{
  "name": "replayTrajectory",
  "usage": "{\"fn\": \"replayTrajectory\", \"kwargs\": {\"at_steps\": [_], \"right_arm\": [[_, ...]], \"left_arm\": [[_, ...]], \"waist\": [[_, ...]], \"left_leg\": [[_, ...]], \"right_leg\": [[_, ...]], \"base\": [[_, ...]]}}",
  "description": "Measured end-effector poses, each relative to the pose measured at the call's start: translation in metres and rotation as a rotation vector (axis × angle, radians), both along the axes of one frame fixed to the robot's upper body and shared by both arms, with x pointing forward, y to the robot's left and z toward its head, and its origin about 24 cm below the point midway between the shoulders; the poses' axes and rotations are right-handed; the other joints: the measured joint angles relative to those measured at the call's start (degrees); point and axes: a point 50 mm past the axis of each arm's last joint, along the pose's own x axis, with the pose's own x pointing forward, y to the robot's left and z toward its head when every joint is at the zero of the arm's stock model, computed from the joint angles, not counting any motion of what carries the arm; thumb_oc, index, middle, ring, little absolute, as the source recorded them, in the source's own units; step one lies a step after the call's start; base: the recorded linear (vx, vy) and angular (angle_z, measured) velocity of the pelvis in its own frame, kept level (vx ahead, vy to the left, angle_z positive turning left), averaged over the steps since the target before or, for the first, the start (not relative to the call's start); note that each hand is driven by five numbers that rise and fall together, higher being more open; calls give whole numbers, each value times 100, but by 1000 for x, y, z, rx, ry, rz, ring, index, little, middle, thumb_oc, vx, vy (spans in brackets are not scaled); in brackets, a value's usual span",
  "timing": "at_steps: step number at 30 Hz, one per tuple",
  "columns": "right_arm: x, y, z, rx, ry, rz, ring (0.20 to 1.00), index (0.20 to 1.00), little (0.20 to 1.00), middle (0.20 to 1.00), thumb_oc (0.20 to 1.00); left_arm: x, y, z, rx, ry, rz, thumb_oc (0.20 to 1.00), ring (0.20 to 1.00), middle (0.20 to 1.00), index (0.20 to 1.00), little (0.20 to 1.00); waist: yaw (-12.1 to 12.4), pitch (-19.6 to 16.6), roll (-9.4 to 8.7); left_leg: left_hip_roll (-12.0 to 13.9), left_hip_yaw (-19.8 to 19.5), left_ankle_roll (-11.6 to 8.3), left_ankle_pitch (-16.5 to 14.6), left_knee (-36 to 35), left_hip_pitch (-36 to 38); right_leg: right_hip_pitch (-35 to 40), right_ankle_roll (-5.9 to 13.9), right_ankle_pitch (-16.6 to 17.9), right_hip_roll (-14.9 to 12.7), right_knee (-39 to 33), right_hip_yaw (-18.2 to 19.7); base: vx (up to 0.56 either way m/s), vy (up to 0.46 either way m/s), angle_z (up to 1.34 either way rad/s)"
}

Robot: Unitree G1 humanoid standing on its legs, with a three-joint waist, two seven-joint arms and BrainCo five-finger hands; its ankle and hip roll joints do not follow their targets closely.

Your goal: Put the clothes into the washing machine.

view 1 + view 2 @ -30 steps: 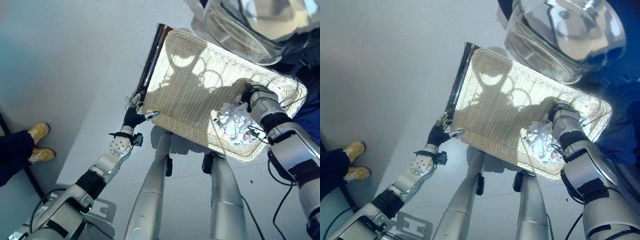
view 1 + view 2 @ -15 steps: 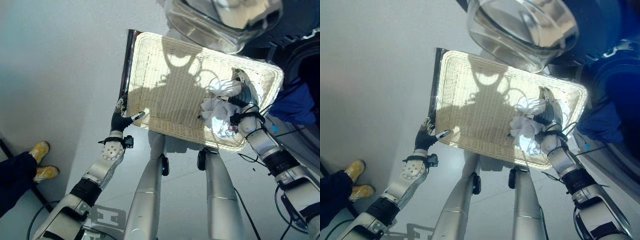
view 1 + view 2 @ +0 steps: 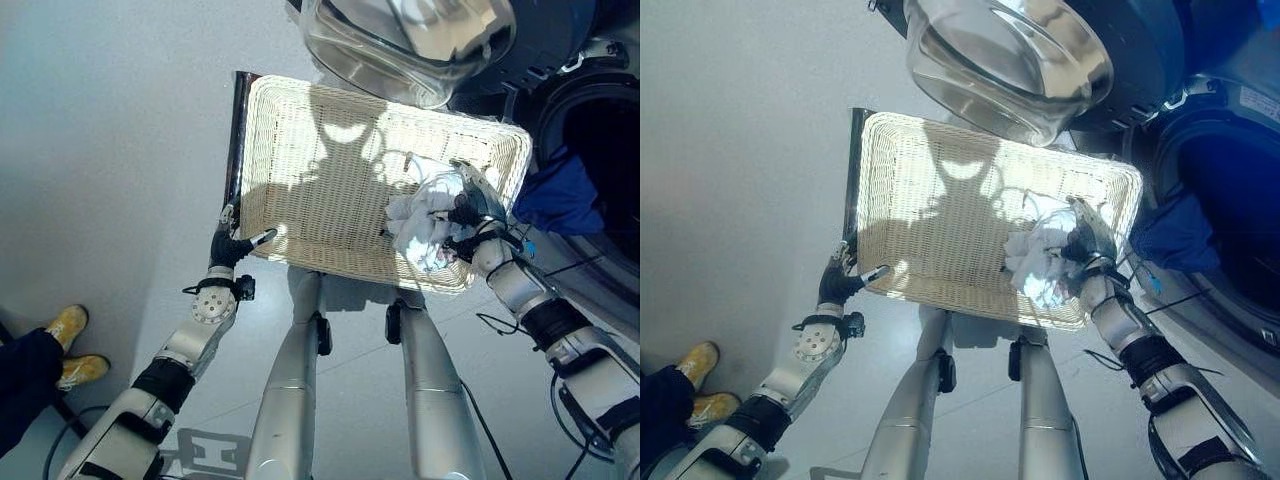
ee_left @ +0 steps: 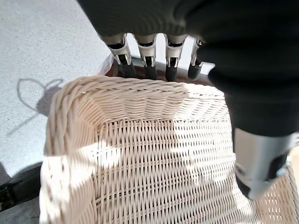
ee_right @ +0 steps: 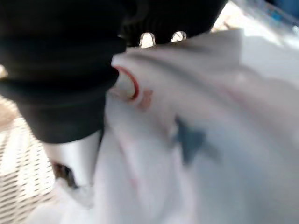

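A pale grey floor (image 3: 120,120) carries a cream wicker basket (image 3: 330,170) with a dark strip along one side, standing just in front of the washing machine (image 3: 1230,200); yellow shoes (image 3: 70,340) stand close together

Left arm extended forward, left hand (image 3: 228,246) at the near corner of the wicker basket (image 3: 330,170) with fingers (image 4: 148,62) hooked over the rim and thumb inside; right arm reaching in from the right, right hand (image 3: 470,215) open at a white garment (image 3: 420,225).
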Motion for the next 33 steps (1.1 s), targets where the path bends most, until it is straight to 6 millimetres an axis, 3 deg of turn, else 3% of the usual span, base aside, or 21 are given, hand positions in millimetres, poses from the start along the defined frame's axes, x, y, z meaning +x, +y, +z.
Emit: {"fn": "replayTrajectory", "kwargs": {"at_steps": [6, 19, 20, 21, 22, 23, 24, 25, 33], "right_arm": [[23, -10, 40, -124, 85, -47, 1000, 1000, 1000, 1000, 1000], [36, -14, 48, -244, 294, -128, 1000, 1000, 1000, 1000, 1000], [35, -29, 39, -304, 534, -221, 1000, 1000, 1000, 1000, 1000], [34, -33, 40, -302, 593, -222, 758, 758, 758, 758, 758], [32, -36, 43, -300, 615, -217, 589, 589, 589, 589, 589], [31, -41, 46, -294, 640, -211, 542, 542, 542, 542, 542], [30, -42, 47, -293, 648, -207, 438, 438, 438, 438, 438], [30, -42, 50, -289, 661, -191, 200, 200, 200, 200, 200], [30, -36, 55, -140, 653, -24, 200, 200, 200, 200, 200]], "left_arm": [[7, 0, 5, 47, 4, -21, 1000, 1000, 1000, 1000, 1000], [12, -11, 2, 51, 23, -59, 1000, 1000, 1000, 1000, 1000], [9, -33, -8, 51, 50, -140, 1000, 1000, 1000, 1000, 1000], [7, -41, -7, 57, 45, -181, 1000, 1000, 1000, 1000, 1000], [7, -44, -5, 51, 37, -195, 1000, 1000, 1000, 1000, 1000], [7, -47, -3, 44, 31, -205, 1000, 1000, 1000, 1000, 1000], [7, -47, -3, 43, 30, -207, 1000, 1000, 1000, 1000, 1000], [7, -47, -4, 44, 37, -206, 1000, 1000, 1000, 1000, 1000], [10, -47, -3, 51, 58, -202, 1000, 1000, 1000, 1000, 1000]], "waist": [[104, -9, 10], [248, -176, 68], [507, -641, 140], [545, -675, 141], [572, -675, 140], [607, -676, 139], [614, -675, 139], [611, -675, 139], [405, -664, 117]], "left_leg": [[10, -21, -13, 10, 16, -2], [-41, -83, -32, 23, 17, -15], [-57, -53, -36, 24, 5, -58], [-72, -56, -36, 25, 8, -35], [-76, -57, -36, 25, 12, -26], [-75, -59, -36, 25, 15, -25], [-75, -60, -36, 25, 15, -25], [-75, -59, -36, 26, 13, -26], [-24, -43, -22, 35, -11, -27]], "right_leg": [[4, -13, 10, 1, 10, -26], [-20, -18, 9, -70, 68, -67], [-109, -14, -49, -128, 148, -129], [-113, -20, -91, -146, 232, -130], [-115, -22, -108, -154, 278, -131], [-115, -23, -112, -155, 291, -134], [-116, -27, -115, -155, 296, -137], [-131, -35, -137, -156, 333, -142], [-133, -58, -169, -89, 300, -146]], "base": [[-3, -14, 1], [2, 4, 2], [9, 23, 9], [9, 21, 10], [-2, -6, 4], [0, 0, 0], [0, 0, 0], [-7, -35, 2], [-6, -25, -1]]}}
